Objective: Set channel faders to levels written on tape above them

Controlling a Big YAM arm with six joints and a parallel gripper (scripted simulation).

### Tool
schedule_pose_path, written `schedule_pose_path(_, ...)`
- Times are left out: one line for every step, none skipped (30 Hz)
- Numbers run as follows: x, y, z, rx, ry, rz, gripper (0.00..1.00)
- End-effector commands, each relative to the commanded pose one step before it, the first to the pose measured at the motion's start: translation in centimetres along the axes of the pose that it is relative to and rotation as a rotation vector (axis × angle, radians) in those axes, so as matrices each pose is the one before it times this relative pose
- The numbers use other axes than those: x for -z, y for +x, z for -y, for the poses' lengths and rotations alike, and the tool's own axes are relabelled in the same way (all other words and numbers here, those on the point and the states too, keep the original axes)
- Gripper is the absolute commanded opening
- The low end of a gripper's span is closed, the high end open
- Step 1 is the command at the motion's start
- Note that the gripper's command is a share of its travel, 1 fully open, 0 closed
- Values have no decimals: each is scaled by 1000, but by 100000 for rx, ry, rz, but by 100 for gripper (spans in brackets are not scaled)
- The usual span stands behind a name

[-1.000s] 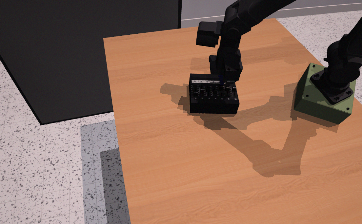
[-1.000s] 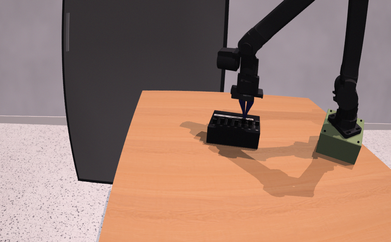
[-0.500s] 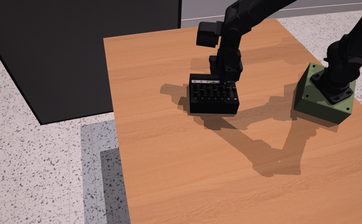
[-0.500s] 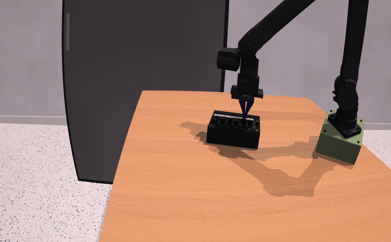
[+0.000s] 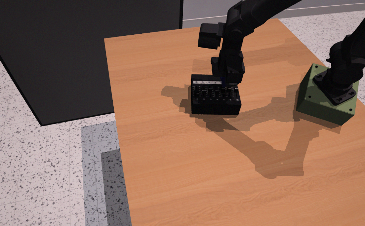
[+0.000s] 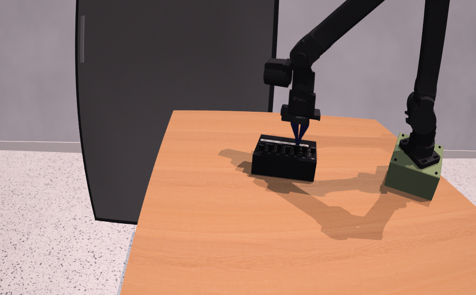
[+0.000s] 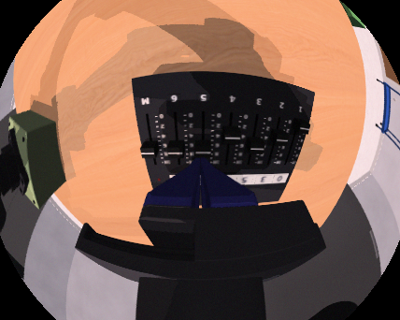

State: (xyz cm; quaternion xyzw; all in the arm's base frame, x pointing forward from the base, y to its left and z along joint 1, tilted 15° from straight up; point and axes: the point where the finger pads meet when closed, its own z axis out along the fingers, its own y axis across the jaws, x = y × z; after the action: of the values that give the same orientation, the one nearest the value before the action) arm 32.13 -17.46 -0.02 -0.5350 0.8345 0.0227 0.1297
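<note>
From the top view, the lighting desk (image 5: 215,98) stands near the middle of the wooden table (image 5: 206,174), and the arm reaches over its far edge. In the exterior view, the gripper (image 6: 299,142) points straight down, its blue fingers (image 6: 296,132) pressed together on nothing, tips at the fader panel. In the wrist view, the joined tips meet the fader row near the tape strip (image 7: 262,179)

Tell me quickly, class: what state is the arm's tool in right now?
Tool: closed, holding nothing, its tips down at the lighting desk near the tape end of the faders.
</note>
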Motion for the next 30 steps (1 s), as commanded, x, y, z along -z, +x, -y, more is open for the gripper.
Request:
schedule_pose_path(935,-685,691,1534,3305,-361,0)
schedule_pose_path(0,0,0,0,0,0,0)
schedule_pose_path(0,0,0,0,0,0,0)
schedule_pose_path(0,0,0,0,0,0,0)
schedule_pose_path(0,0,0,0,0,0,0)
schedule_pose_path(0,0,0,0,0,0,0)
schedule_pose_path(0,0,0,0,0,0,0)
schedule_pose_path(0,0,0,0,0,0,0)
schedule_pose_path(0,0,0,0,0,0,0)
schedule_pose_path(0,0,0,0,0,0,0)
schedule_pose_path(0,0,0,0,0,0,0)
schedule_pose_path(1,1,2,10,3,0,0)
schedule_pose_path(9,21,10,26,27,-8,0)
schedule_pose_path(27,77,21,-7,83,-30,0)
schedule_pose_path(47,132,36,-12,141,-51,0)
schedule_pose_path(67,189,51,-17,202,-75,0)
schedule_pose_path(86,242,64,-22,258,-98,0)
schedule_pose_path(0,0,0,0,0,0,0)
schedule_pose_path(0,0,0,0,0,0,0)
schedule_pose_path(101,287,74,-128,305,-115,0)
schedule_pose_path(100,270,84,-498,306,-110,0)
schedule_pose_path(50,69,104,49,182,-32,0)
schedule_pose_path(-42,87,63,-23,-84,20,0)
schedule_pose_path(-70,88,45,-46,-167,37,0)
schedule_pose_path(-64,80,41,-41,-150,34,0)
schedule_pose_path(-54,67,34,-35,-128,29,0)
schedule_pose_path(-42,53,27,-27,-99,23,0)
schedule_pose_path(-29,37,19,-19,-68,16,0)
schedule_pose_path(-18,18,12,-2,-42,11,0)
schedule_pose_path(-61,-202,22,256,-151,85,0)
